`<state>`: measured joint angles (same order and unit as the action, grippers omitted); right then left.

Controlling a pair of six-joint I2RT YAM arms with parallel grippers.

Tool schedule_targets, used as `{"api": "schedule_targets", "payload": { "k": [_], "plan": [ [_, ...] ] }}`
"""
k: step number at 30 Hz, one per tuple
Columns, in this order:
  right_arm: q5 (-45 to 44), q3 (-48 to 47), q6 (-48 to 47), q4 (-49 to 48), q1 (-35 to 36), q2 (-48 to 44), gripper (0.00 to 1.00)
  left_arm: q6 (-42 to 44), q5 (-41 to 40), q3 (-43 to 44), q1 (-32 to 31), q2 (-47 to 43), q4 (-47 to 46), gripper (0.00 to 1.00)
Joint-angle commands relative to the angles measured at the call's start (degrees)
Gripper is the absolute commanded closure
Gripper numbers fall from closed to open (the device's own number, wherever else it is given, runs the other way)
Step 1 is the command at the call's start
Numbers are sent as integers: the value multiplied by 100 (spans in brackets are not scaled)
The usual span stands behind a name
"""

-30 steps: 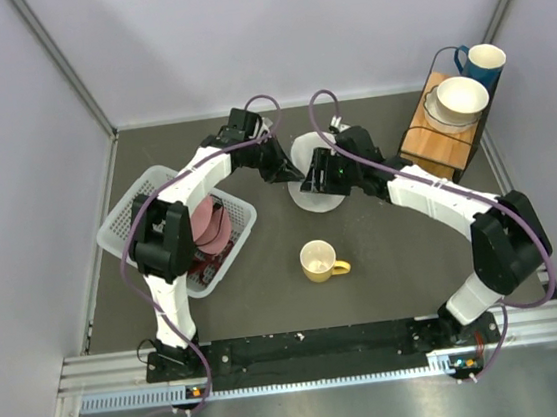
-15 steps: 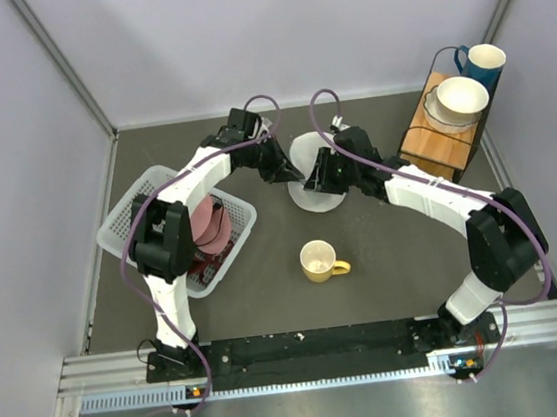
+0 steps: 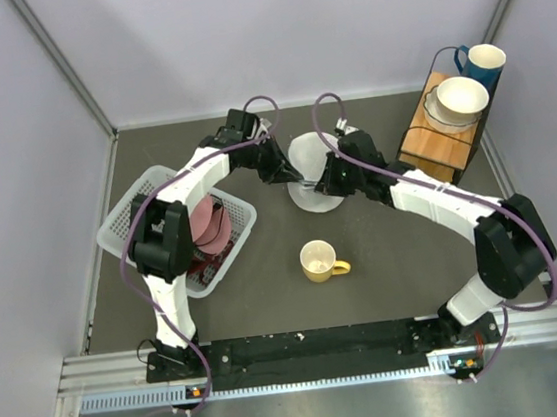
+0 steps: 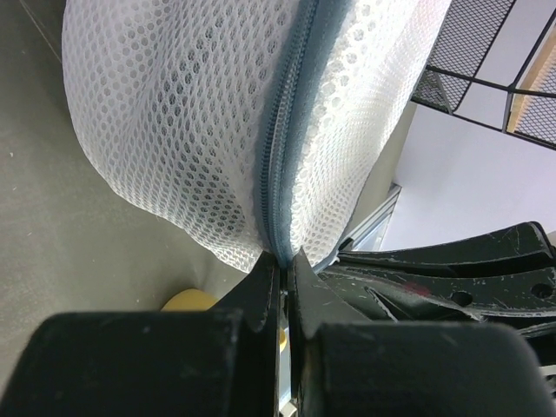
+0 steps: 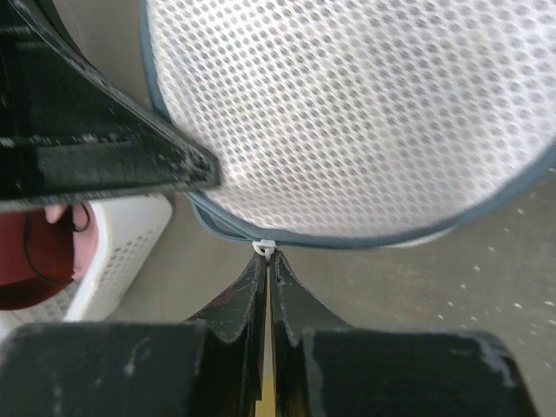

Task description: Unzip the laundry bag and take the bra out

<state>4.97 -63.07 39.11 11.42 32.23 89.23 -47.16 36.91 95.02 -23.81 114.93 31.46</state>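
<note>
I reckon this laundry bag [image 3: 311, 159] is light, floppy mesh (nothing stiff), so left tool [image 4: 282, 258] pinches its seam [image 4: 276, 174] and right tool [image 5: 267, 259] is clamped on the zip pull [image 5: 264, 248].

laundry bag [image 3: 309, 157] centre, basket [image 3: 126, 226] left, mug [image 3: 319, 260] nearer (rack [image 3: 440, 146] right)

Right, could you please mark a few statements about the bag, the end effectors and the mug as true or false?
1. The left end effector and the right end effector are both shut at the laundry bag. True.
2. The mug lies on its side. False: the yellow mug stands upright, mouth up.
3. The right end effector is shut on a small white zipper tab at the bag's rim. True.
4. The bag gapes wide open in the left wrist view. False: the zipper is closed there.
5. A basket sits by the right arm. False: the white basket is beside the left arm.
</note>
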Motion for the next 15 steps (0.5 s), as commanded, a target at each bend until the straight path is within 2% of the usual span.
{"api": "schedule_targets", "payload": {
  "k": [1, 6, 10, 12, 13, 14, 15],
  "plan": [
    [-462, 251, -606, 307, 47, -625, 100, 277, 211, -63, 254, -314, -26, 100],
    [-129, 559, -958, 791, 169, -1074, 100, 435, 396, 261, 421, -112, 105, 100],
    [-128, 287, -1002, 1011, 714, -1066, 100, 585, 353, 1243, 430, 475, 386, 100],
    [3, 129, -897, 1011, 934, -1005, 100, 707, 125, 1684, 439, 713, 745, 100],
    [39, 76, -853, 1003, 961, -969, 100, 734, -355, 1938, 439, 897, 921, 100],
    [39, 6, -774, 985, 987, -943, 100, 708, -568, 2324, 439, 951, 1106, 94],
    [4, -21, -739, 976, 987, -890, 100, 734, -692, 2476, 422, 978, 1334, 61]
  ]
}}
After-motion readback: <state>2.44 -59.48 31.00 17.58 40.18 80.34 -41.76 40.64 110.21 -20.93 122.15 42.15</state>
